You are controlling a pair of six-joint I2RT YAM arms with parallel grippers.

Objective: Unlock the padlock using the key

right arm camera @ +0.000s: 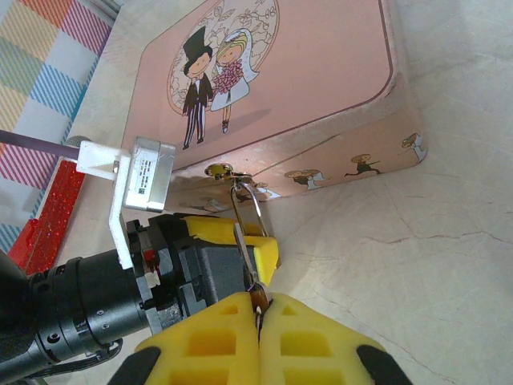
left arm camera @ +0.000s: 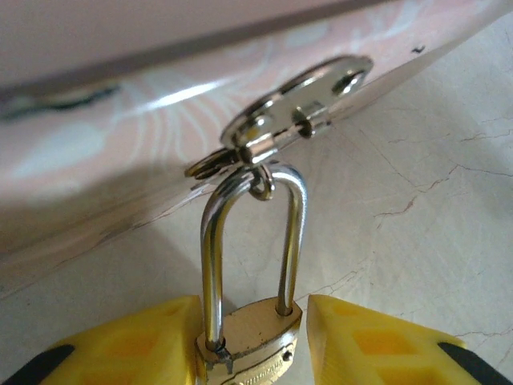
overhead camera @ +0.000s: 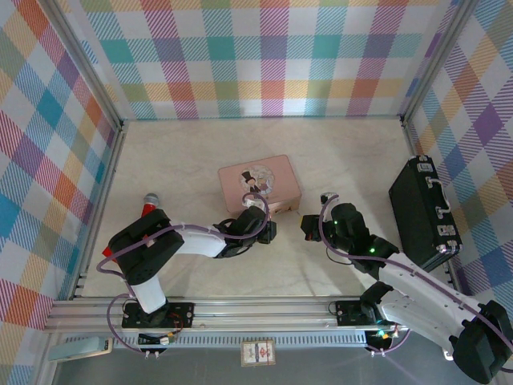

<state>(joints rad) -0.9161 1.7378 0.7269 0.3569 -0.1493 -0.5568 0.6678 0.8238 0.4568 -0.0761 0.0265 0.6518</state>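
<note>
Pressed together at the bottom edge of the right wrist view, the yellow fingers of the right tool [right arm camera: 260, 325] pinch a thin silvery-grey metal key [right arm camera: 247, 265]. Its blade slants up and away toward the left tool's yellow finger; whether its tip meets the keyhole cannot be told.

Just beyond, the left tool [left arm camera: 253, 341] straddles the small padlock [left arm camera: 250, 337], brass-gold in the body with a silvery shackle. One yellow finger [left arm camera: 120, 349] stands at each side of the body, the jaws partly open, not yet closed on it. The shackle rises from the body and passes through a small ring under the shiny metal hasp [left arm camera: 296, 104] on the front wall of the pink rectangular tin [right arm camera: 321, 64], so the padlock hangs fastened to that tin, its shackle seated in the body.

Behind the padlock the tin lies flat on the pale, crackle-patterned table [right arm camera: 417, 265], with a cartoon bride and groom on its lid. Left of the tin lies a red glittery toy microphone [overhead camera: 148, 207]. Well off to the right stands a black hard case [overhead camera: 421, 208] with silvery clasps. Pastel plaid walls [overhead camera: 272, 56] close in the far side.
</note>
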